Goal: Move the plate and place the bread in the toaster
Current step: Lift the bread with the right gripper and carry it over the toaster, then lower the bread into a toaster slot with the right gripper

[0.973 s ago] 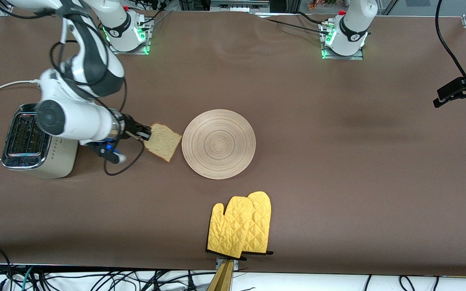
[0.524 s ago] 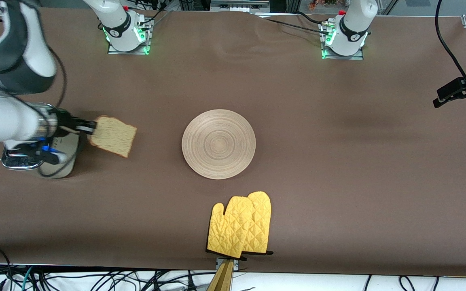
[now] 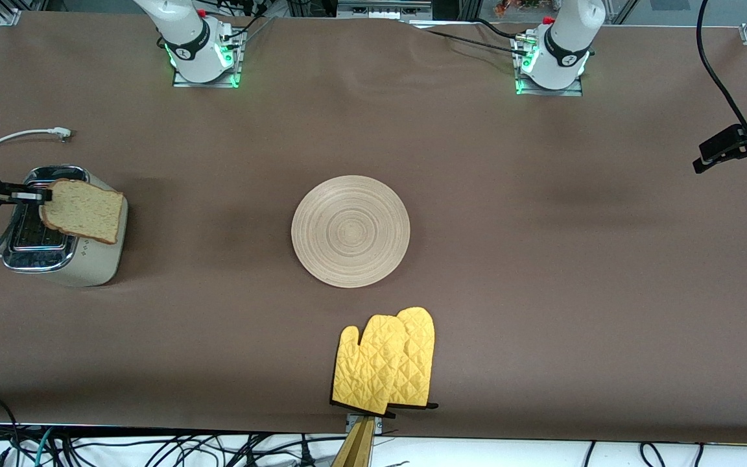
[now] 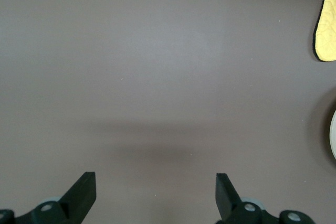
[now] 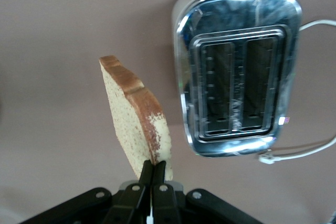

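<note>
right hand [image 3: 31,195]: clamped on the bread [image 3: 83,211] — slice held on edge over the toaster [image 3: 62,250], not yet above a slot.
left hand [image 4: 152,195]: wide, empty — waits over bare bench [image 4: 157,66].

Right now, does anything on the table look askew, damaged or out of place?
Nothing looks damaged or spilled. The toaster's cord lies unplugged on the table, its plug loose. The right end effector holds the bread by one edge beside the toaster, not yet lined up over a slot. The plate lies flat; two yellow oven mitts overlap nearer the camera.
</note>
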Available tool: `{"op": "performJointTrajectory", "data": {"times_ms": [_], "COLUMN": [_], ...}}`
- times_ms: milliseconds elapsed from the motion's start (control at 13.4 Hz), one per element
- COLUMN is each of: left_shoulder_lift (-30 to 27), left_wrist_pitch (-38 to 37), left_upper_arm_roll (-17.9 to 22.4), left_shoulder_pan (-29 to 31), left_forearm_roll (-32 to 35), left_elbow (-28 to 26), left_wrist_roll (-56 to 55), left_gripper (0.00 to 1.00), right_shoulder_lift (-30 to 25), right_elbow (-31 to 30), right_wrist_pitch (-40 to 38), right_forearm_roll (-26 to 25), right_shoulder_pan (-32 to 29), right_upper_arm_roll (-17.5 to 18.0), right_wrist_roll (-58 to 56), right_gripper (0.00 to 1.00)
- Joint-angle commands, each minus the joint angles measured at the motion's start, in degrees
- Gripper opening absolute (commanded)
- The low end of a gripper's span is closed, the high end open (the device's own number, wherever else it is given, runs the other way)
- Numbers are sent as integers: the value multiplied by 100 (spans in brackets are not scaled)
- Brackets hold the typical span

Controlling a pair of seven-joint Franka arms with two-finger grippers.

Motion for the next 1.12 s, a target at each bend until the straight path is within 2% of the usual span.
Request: {"op": "performJointTrajectory", "data": {"times_ms": [0, 150, 374, 524, 749, 1048], "left_shoulder_lift": [75, 75, 75, 75, 75, 75], "left_wrist_pitch": [-132, -132, -132, -132, -132, -132], "left_upper_arm_roll": [-52, -51, -52, -52, -43, -52], "left_shoulder_pan": [10, 10, 10, 10, 19, 1], "left_forearm_roll": [189, 189, 189, 180, 180, 180], "left_elbow": [179, 179, 179, 179, 179, 171], "left_wrist_roll": [-42, -33, -42, -42, -33, -42], "left_gripper": [100, 100, 100, 100, 100, 100], "right_shoulder_lift": [44, 44, 44, 53, 115, 176], "right_elbow": [198, 215, 242, 469, 558, 558], "right_wrist_pitch": [-163, -155, -102, -84, -6, 284], "right_forearm_roll": [-368, -562, -571, -650, -1203, -1352], "right_shoulder_pan": [43, 43, 43, 43, 52, 35], "right_upper_arm_roll": [-57, -162, -530, -698, -698, -716], "right_wrist_roll": [-345, -591, -1091, -1225, -1190, -1173], "right_gripper": [0, 0, 0, 0, 0, 0]}}
